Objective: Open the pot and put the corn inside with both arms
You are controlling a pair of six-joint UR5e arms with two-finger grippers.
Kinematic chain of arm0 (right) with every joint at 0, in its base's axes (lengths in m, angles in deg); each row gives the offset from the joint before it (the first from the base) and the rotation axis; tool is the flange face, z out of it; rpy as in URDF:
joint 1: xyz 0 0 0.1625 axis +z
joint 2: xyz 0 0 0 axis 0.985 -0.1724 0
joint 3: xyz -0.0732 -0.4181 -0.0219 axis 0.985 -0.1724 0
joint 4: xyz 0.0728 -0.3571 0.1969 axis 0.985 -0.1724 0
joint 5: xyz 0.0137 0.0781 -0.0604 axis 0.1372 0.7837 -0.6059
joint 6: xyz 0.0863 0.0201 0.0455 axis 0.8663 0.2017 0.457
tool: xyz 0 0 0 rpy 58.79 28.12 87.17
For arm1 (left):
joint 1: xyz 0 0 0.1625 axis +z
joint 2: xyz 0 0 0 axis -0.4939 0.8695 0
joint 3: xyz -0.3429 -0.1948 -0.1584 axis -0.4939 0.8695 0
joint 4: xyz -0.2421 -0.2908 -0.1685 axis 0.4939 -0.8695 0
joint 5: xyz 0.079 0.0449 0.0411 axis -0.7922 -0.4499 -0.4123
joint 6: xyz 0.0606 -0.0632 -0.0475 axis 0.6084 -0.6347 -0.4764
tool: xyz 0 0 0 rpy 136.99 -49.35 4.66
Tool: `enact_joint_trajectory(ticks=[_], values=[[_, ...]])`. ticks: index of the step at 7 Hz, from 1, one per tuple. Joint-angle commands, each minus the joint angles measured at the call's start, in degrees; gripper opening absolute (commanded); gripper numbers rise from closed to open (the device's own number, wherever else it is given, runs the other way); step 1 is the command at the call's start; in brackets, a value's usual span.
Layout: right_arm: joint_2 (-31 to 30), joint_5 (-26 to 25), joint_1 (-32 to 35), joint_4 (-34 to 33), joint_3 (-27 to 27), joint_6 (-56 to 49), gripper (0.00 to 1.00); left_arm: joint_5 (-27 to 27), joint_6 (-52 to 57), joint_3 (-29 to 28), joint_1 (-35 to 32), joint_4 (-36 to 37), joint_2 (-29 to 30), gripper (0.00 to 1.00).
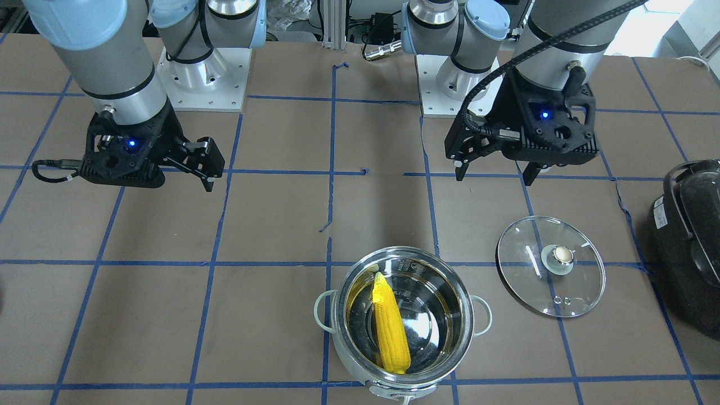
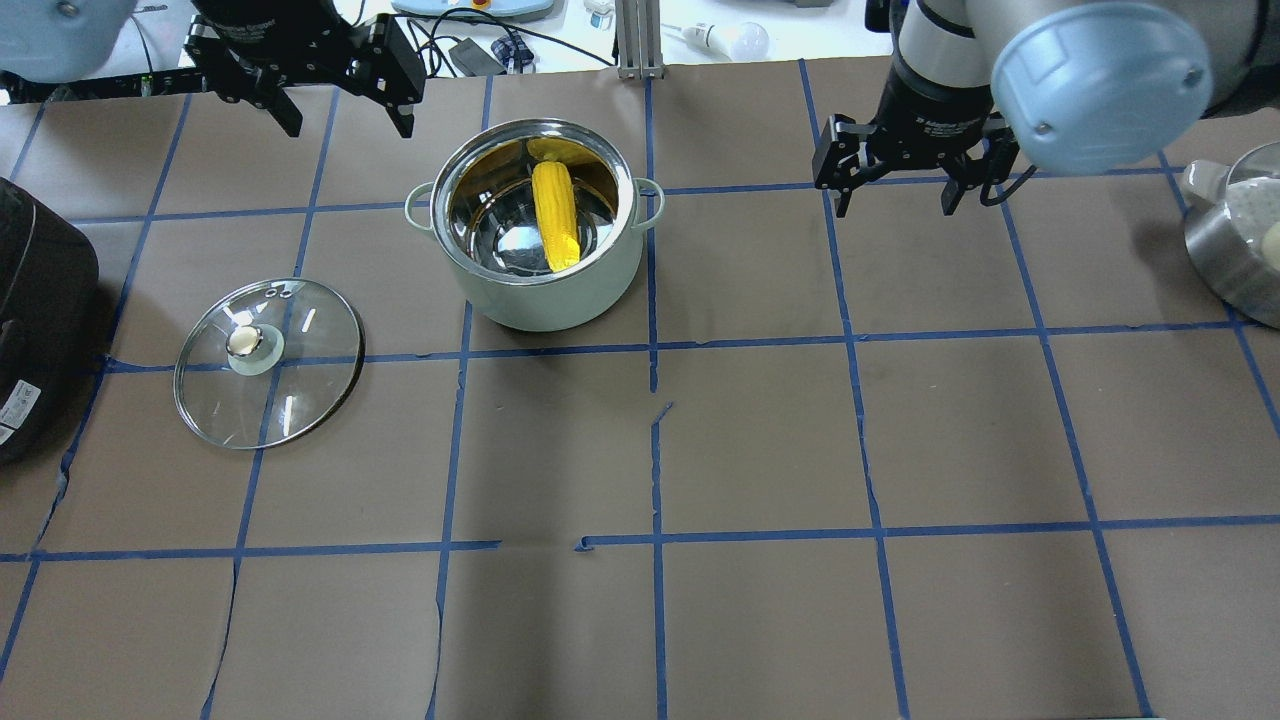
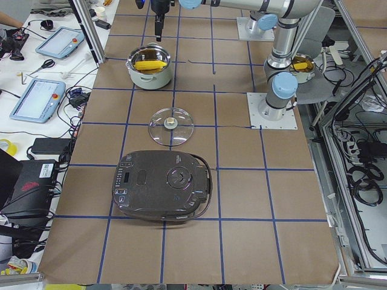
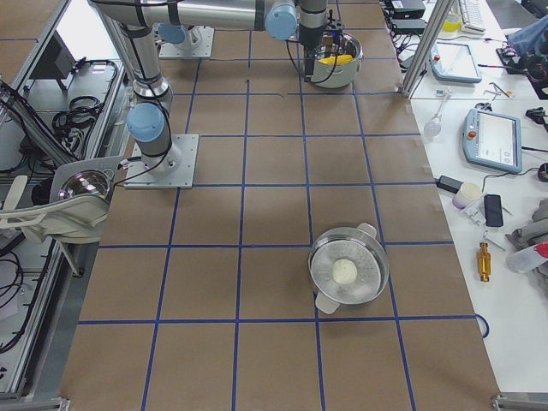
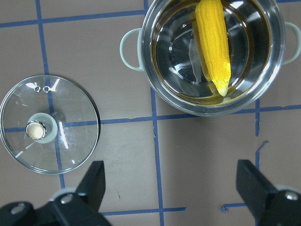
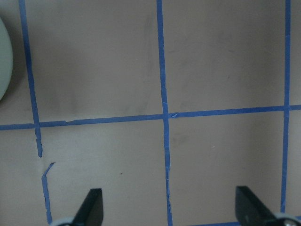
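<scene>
The steel pot [image 2: 548, 300] stands open at the far middle of the table. The yellow corn [image 2: 555, 215] lies inside it, leaning on the wall, and also shows in the front view [image 1: 390, 329]. The glass lid [image 2: 300, 370] lies flat on the table, knob up, on the pot's left. My left gripper [image 2: 350, 128] is open and empty, raised beyond the lid and pot; its wrist view shows the pot [image 5: 155, 89], corn [image 5: 214, 42] and lid [image 5: 70, 136] below. My right gripper [image 2: 896, 205] is open and empty, raised to the pot's right.
A large black appliance [image 2: 40, 320] sits at the table's left edge, near the lid. A second steel pot [image 2: 1235, 250] with a pale round thing inside stands at the right edge. Blue tape lines grid the brown table cover.
</scene>
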Motion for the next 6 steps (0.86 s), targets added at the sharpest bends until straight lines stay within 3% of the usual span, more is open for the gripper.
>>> enact_joint_trajectory(ticks=[1,6], values=[[-3.09,2.66,-2.61,5.56,-0.75,-0.71,1.00,0.27,0.58,5.11,-0.46,-1.88,-2.26,1.00],[-4.59,0.82,-2.53,8.67,-0.84,0.08,1.00,0.27,0.76,10.67,-0.11,2.23,-7.99,1.00]])
